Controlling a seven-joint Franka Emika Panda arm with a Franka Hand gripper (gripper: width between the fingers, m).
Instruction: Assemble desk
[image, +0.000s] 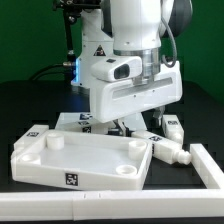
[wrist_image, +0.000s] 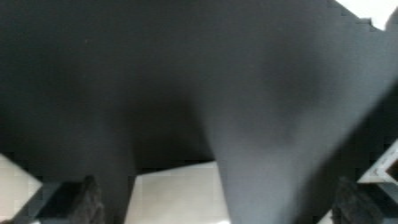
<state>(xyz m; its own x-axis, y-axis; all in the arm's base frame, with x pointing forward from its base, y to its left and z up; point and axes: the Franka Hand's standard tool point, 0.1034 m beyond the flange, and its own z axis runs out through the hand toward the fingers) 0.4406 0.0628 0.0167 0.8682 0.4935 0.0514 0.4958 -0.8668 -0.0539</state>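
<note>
The white rimmed desk panel (image: 80, 160) with round corner holes lies at the front of the exterior view's left. One tagged white leg (image: 168, 150) lies by its right end, and another (image: 173, 126) lies behind that. My gripper (image: 126, 128) hangs low just behind the panel's back edge, and its fingers show below the hand. In the wrist view the two dark fingers (wrist_image: 71, 203) stand far apart and hold nothing. A blurred white surface (wrist_image: 178, 195) and a grey band show between them over the black table.
A flat white piece with tags (image: 72, 121) lies behind the panel on the exterior view's left. A white rail (image: 100, 208) runs along the front edge, and a white block (image: 206, 168) stands at the front right. The arm's base (image: 100, 55) stands behind.
</note>
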